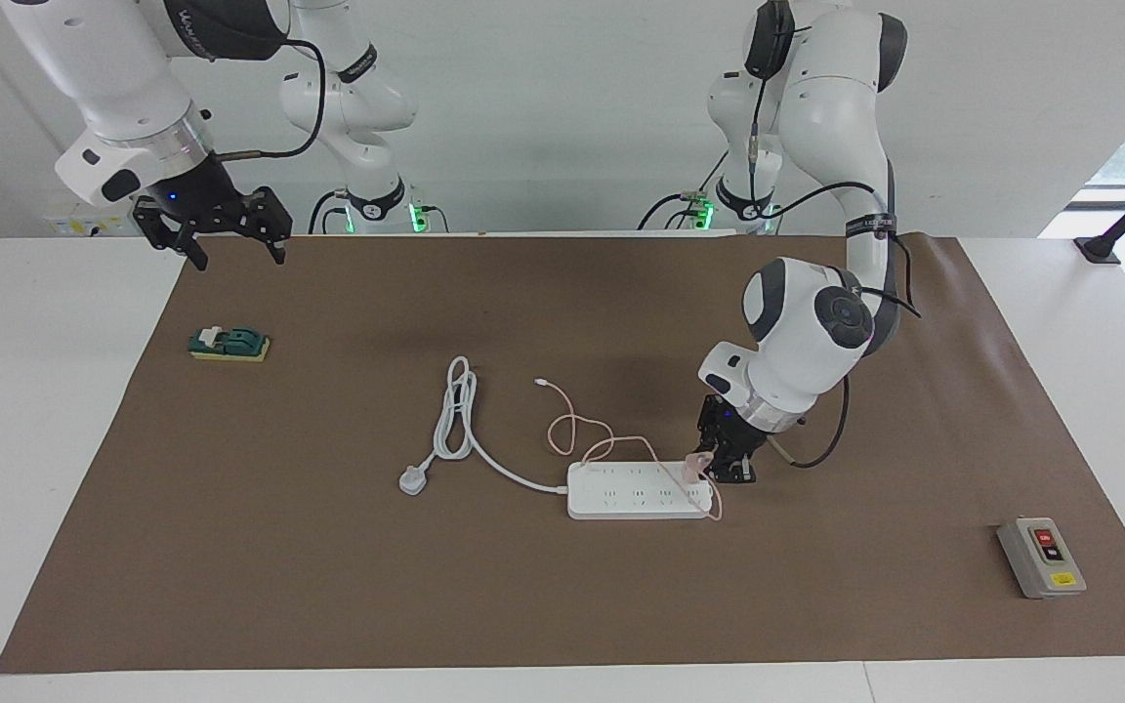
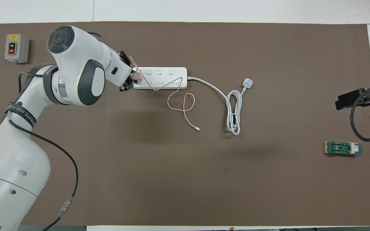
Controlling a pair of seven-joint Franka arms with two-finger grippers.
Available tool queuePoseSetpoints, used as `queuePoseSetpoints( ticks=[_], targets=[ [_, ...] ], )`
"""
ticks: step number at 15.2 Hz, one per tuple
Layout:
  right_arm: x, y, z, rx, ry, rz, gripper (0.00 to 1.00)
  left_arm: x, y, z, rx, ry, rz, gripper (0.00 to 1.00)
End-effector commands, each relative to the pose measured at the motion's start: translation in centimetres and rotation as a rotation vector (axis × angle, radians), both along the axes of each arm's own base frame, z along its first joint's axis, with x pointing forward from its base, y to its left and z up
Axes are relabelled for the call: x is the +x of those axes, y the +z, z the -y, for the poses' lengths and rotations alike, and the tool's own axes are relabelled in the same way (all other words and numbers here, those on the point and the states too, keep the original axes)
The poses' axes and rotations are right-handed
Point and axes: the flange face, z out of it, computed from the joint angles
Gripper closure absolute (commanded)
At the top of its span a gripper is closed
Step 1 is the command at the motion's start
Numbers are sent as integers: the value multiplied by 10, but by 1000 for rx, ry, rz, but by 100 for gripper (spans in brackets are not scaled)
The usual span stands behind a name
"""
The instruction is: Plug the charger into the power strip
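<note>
The white power strip [image 1: 636,490] [image 2: 161,78] lies flat on the brown mat, its thick white cord running toward the right arm's end of the table. My left gripper [image 1: 706,462] [image 2: 133,77] is low over the strip's end toward the left arm's side, shut on the pale-pink charger [image 1: 693,466] [image 2: 136,75]. The charger sits over the strip's last sockets; whether its pins are in I cannot tell. Its thin pink cable [image 1: 572,430] [image 2: 185,106] crosses the strip and loops on the mat nearer to the robots. My right gripper [image 1: 221,234] waits open, high over the mat's edge.
A grey-white three-pin plug [image 1: 413,480] [image 2: 247,83] ends the strip's coiled cord. A grey box with red and black buttons [image 1: 1041,558] [image 2: 16,48] stands at the left arm's end. A small green part [image 1: 229,344] [image 2: 343,148] lies at the right arm's end.
</note>
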Motion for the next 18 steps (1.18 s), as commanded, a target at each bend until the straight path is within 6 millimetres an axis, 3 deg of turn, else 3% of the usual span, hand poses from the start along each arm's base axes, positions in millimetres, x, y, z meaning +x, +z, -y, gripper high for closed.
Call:
queuePoseSetpoints(
  ticks=[1,18],
  targets=[
    [-9,1,2,-16,16,-11,0,2,-5,1,21,6,-3,100],
    [-9,1,2,-16,16,-11,0,-4,-11,1,43,-10,-20,100]
  ],
)
